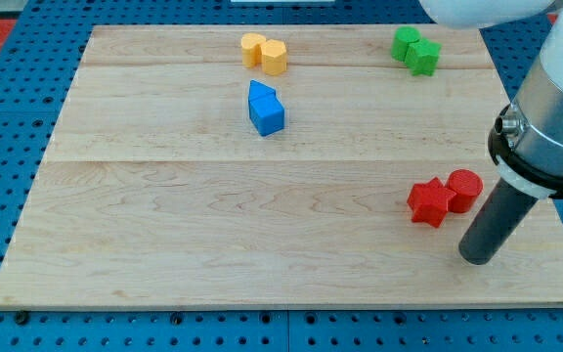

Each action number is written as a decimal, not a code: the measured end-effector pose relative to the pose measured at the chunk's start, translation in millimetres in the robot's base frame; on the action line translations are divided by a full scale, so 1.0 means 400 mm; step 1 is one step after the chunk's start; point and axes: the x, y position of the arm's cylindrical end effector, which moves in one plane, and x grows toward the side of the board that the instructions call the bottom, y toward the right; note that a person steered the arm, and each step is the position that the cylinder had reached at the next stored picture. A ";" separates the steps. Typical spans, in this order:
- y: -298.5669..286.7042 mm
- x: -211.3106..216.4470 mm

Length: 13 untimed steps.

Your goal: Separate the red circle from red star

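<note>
The red star (428,202) lies at the view's right, touching the red circle (464,189), which sits just to its right and slightly higher. My tip (476,259) rests on the board below and to the right of both red blocks, a short gap below the red circle and not touching either.
Two yellow blocks (264,52) sit together at the top centre. Two green blocks (415,49) sit at the top right. Two blue blocks lie left of centre. The wooden board (164,225) ends close to my tip at the right and bottom edges.
</note>
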 end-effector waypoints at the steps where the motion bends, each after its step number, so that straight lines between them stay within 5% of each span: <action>1: 0.000 0.000; 3: 0.017 -0.002; 5: 0.257 -0.053; 10: -0.100 -0.218; 13: 0.003 -0.277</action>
